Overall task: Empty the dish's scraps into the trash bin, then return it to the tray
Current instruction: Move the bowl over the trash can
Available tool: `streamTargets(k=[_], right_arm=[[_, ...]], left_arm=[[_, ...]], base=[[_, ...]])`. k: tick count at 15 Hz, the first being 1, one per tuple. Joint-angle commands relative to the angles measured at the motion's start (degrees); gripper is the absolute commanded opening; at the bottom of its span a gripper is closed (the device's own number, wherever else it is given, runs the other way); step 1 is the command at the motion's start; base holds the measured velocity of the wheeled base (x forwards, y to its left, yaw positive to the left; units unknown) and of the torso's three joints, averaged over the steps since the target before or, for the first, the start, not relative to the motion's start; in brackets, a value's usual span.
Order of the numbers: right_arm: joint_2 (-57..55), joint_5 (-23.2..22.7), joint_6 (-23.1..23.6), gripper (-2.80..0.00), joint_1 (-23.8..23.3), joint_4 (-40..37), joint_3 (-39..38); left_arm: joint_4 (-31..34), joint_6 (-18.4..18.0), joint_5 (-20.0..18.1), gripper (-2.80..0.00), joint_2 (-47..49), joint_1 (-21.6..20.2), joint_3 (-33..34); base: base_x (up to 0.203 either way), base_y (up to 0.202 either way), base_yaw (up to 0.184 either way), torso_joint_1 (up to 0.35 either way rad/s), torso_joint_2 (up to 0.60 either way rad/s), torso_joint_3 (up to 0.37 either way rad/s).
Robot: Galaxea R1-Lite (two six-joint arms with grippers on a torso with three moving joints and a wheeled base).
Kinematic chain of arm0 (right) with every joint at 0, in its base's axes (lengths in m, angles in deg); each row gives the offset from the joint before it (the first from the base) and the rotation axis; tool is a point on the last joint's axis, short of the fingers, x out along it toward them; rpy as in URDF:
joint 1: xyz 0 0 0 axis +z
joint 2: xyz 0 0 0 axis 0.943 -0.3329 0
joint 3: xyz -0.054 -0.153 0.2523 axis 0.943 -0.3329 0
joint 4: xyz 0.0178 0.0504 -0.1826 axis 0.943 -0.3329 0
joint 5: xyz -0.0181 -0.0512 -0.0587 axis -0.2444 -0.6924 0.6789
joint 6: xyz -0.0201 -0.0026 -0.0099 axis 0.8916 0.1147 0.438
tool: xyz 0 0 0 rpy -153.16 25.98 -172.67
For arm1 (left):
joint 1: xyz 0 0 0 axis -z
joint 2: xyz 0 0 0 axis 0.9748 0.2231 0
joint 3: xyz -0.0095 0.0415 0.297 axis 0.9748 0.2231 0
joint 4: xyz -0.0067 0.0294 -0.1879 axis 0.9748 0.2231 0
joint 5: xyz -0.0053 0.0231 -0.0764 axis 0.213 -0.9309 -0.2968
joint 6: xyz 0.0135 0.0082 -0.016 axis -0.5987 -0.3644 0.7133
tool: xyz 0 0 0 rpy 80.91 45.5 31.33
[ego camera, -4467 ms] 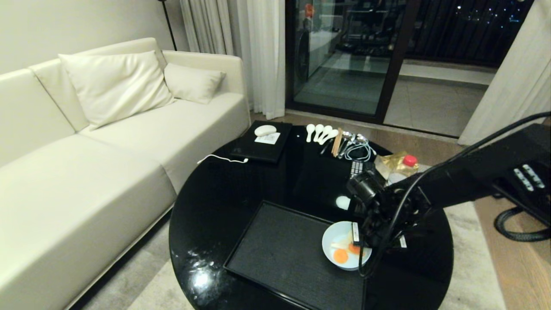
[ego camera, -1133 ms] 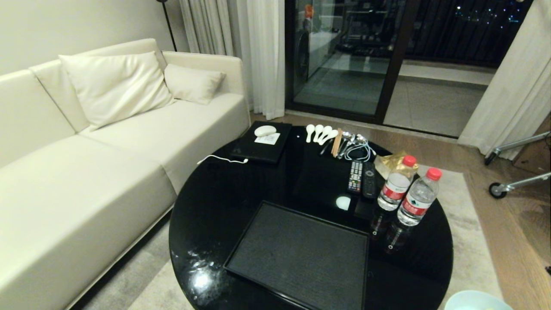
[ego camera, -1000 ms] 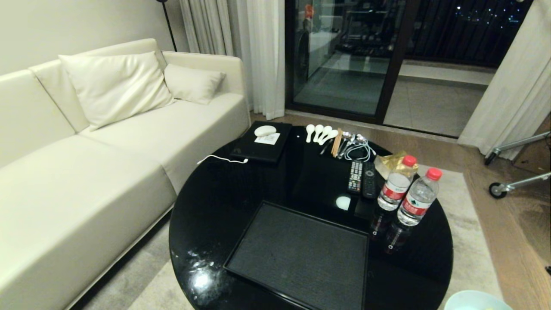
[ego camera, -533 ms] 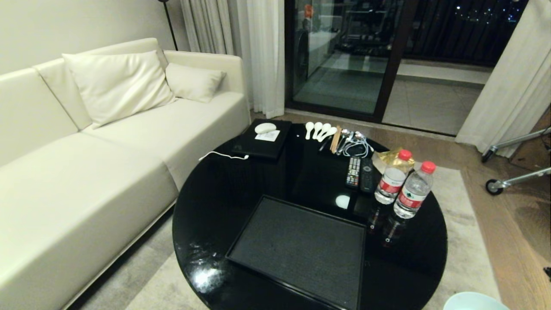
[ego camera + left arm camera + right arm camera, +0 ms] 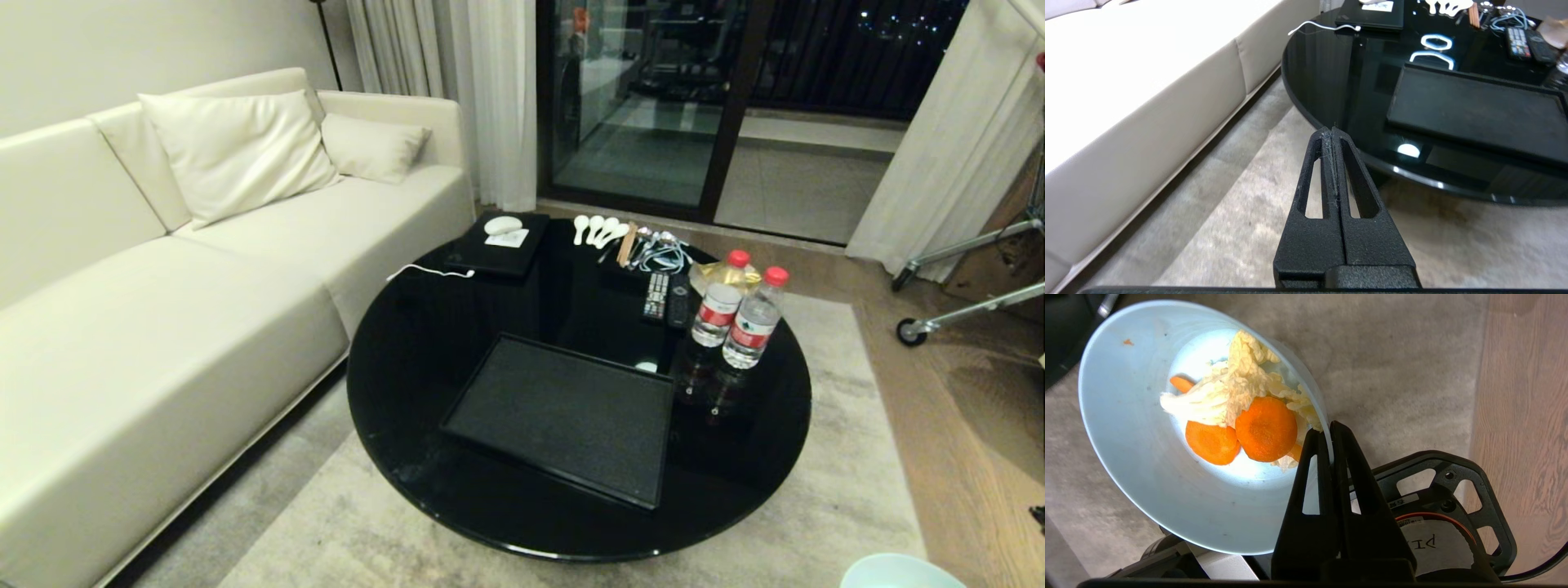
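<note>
Dish [image 5: 1147, 465] with scraps [image 5: 1241, 416] is off your tray [image 5: 563, 416], pinched at its rim by the right tool [image 5: 1331, 430]; dumping and returning remain, no bin in sight.

A round black table [image 5: 408, 392] stands on a pale rug [image 5: 849, 457], bearing the tray [image 5: 563, 416], two water bottles [image 5: 739, 314], remotes [image 5: 665, 296], spoons [image 5: 594, 230] and a black slab [image 5: 502, 253].

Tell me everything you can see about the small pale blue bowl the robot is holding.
The small round pale blue bowl is shallow, smooth and glossy, like glazed ceramic. The right gripper is shut on its rim, holding it off the table above grey carpet, near wood flooring. Inside lie orange carrot slices and pale yellow-white cabbage bits, with an orange smear near the rim. In the head view only its edge shows, at the bottom right.
</note>
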Motion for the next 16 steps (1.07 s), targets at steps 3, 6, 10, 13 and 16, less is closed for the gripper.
streamTargets(k=[3,6,10,13,16], right_arm=[[-0.2,0.1,-0.2,-2.8,0.0,-0.1,0.1],[-0.1,0.3,-0.2,-2.8,0.1,-0.2,0.8],[0.3,0.3,-0.1,-2.8,-0.1,-0.3,2.9],[0.8,0.4,0.1,-2.8,-0.1,-0.5,3.1],[1.2,0.8,-0.1,-2.8,-0.1,-1.3,5.9]], left_arm=[[0.0,-0.1,0.1,-2.8,0.0,0.0,0.0],[0.0,-0.1,0.1,-2.8,0.0,0.0,0.0],[0.0,-0.1,0.1,-2.8,0.0,0.0,0.0],[0.0,-0.1,0.1,-2.8,0.0,0.0,0.0],[0.0,-0.1,0.1,-2.8,0.0,0.0,0.0]], base=[[-0.175,0.0,0.0,0.005,0.0,0.002],[-0.03,0.0,0.0,-0.004,0.0,0.001],[0.0,0.0,0.0,0.0,0.0,0.0],[0.0,0.0,0.0,0.0,0.0,0.0],[0.0,0.0,0.0,0.0,0.0,0.0]])
